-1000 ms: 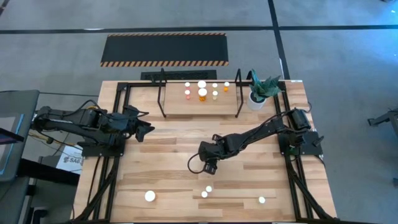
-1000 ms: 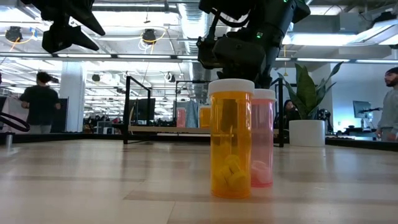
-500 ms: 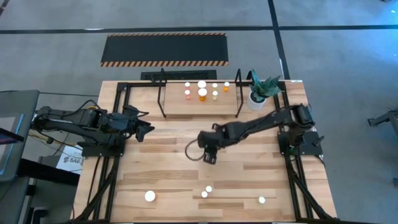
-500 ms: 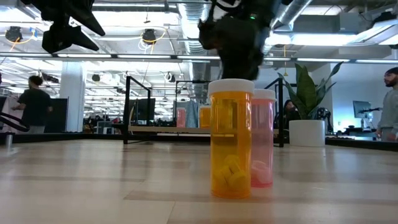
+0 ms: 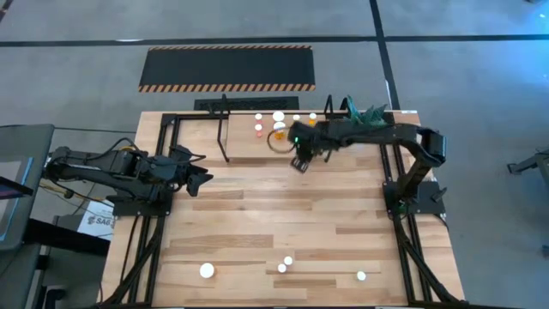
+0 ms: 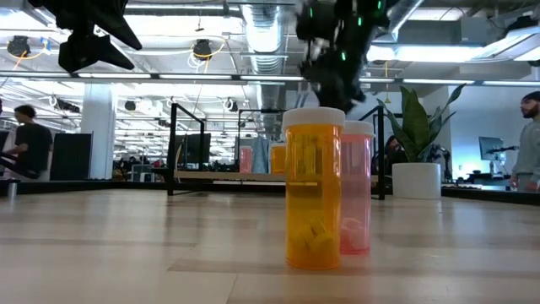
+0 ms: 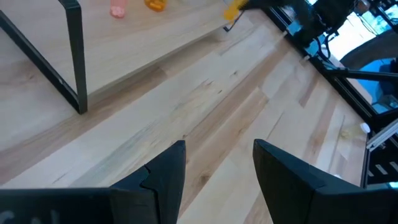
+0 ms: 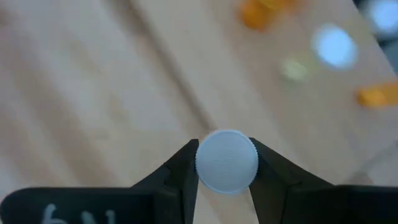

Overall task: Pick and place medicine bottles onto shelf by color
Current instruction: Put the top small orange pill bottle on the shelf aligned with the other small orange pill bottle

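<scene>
Bright even overhead light; right wrist view blurred (background smeared).

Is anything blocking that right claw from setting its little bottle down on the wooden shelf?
Nothing visible does. The right claw, gripping a small white-capped bottle, is at the light wooden shelf, with bare board beside the bottles there.

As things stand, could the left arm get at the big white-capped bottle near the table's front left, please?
Probably yes. The left gripper hangs open and empty, and only bare table lies between it and that bottle; nothing stands beside it.
</scene>
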Tool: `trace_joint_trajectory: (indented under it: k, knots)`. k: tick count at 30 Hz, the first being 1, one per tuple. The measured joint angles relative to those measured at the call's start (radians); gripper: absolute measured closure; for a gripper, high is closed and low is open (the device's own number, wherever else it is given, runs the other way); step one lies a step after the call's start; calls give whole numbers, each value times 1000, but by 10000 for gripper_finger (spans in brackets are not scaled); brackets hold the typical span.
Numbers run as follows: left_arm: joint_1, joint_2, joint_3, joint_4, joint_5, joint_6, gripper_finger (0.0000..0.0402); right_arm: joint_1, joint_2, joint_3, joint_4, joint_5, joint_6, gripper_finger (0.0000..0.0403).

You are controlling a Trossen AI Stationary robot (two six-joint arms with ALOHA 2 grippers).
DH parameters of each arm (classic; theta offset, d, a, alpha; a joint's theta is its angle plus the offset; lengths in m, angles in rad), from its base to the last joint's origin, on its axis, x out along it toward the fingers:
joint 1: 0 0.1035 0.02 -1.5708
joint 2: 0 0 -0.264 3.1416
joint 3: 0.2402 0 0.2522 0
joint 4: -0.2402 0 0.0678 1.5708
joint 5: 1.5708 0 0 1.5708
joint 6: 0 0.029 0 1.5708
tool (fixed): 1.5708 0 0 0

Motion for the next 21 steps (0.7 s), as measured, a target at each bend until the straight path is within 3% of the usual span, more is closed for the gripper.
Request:
trace_joint_trajectory:
  k: [7,12,21]
  knots:
    - [0,0,0,0,-26,23,228,-158,13,-16,52,1,13,274]
    - [1,0,0,1,-59,18,228,-209,12,-15,99,-1,69,271]
    - [1,0,0,14,-128,-12,228,-231,12,-16,88,26,311,274]
